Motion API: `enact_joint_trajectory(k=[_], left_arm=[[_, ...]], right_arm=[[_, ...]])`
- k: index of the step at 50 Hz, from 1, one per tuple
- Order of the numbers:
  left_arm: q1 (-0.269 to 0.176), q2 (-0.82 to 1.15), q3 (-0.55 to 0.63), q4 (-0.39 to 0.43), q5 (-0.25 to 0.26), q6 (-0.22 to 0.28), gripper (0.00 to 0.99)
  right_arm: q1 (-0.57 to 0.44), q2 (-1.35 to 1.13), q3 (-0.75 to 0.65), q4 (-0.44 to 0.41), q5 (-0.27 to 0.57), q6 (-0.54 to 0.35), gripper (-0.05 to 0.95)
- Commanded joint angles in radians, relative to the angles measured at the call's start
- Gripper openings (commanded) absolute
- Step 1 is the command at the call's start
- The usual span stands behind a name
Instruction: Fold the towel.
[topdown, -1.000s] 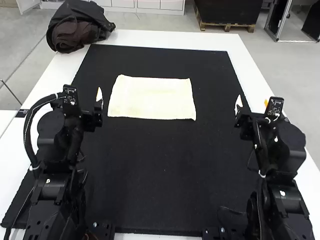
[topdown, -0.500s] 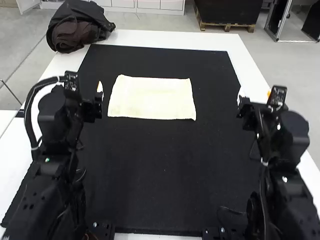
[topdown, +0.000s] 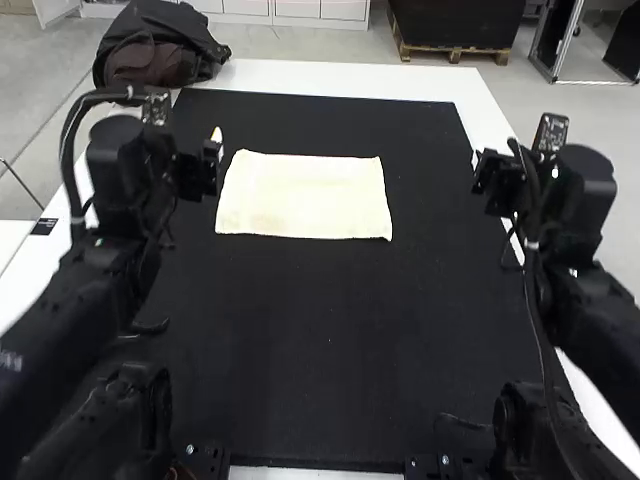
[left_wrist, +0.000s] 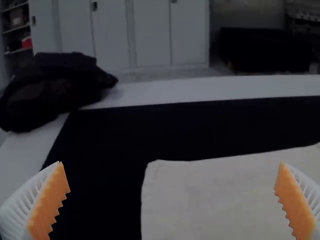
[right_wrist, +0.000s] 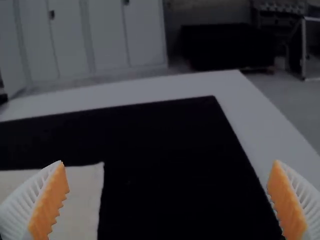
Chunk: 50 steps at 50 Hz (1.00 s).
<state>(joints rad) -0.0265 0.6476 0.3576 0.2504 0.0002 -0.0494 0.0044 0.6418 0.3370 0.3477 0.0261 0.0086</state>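
The towel (topdown: 305, 197) lies on the mat (topdown: 320, 330), which lies on the table (topdown: 310, 77). Behind the towel, to its left, sits a bundle (topdown: 150, 55). Before the towel stand the left arm (topdown: 85, 310), leftward, and the right arm (topdown: 590, 290), rightward.

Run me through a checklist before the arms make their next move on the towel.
1. Left gripper open: ok.
2. Right gripper open: ok.
3. Towel lying flat, wholly on the black mat: ok.
4. Dark bundle at the table's far left corner clear of the towel: ok.
5. Towel in a gripper's hold: not ok, neither has it.
6. Towel a single layer: cannot tell.
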Motion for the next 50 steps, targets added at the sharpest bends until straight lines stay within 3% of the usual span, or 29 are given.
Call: enact_joint_trajectory(k=[1,16,36,50], left_arm=[[-0.035,0.080,0.072,0.006,0.004,-0.052,0.969],[-0.092,0.337,0.224,0.029,0.001,-0.109,0.969],[-0.084,0.615,0.365,0.125,0.001,-0.115,0.969],[-0.070,0.781,0.486,0.118,0.023,-0.138,0.969]], right_arm=[[0.009,0.078,0.085,0.004,-0.006,0.062,0.91],[0.051,0.315,0.209,0.010,-0.052,0.120,0.91],[0.124,0.648,0.346,0.097,-0.069,0.140,0.91],[0.135,0.861,0.473,0.117,-0.101,0.156,0.91]])
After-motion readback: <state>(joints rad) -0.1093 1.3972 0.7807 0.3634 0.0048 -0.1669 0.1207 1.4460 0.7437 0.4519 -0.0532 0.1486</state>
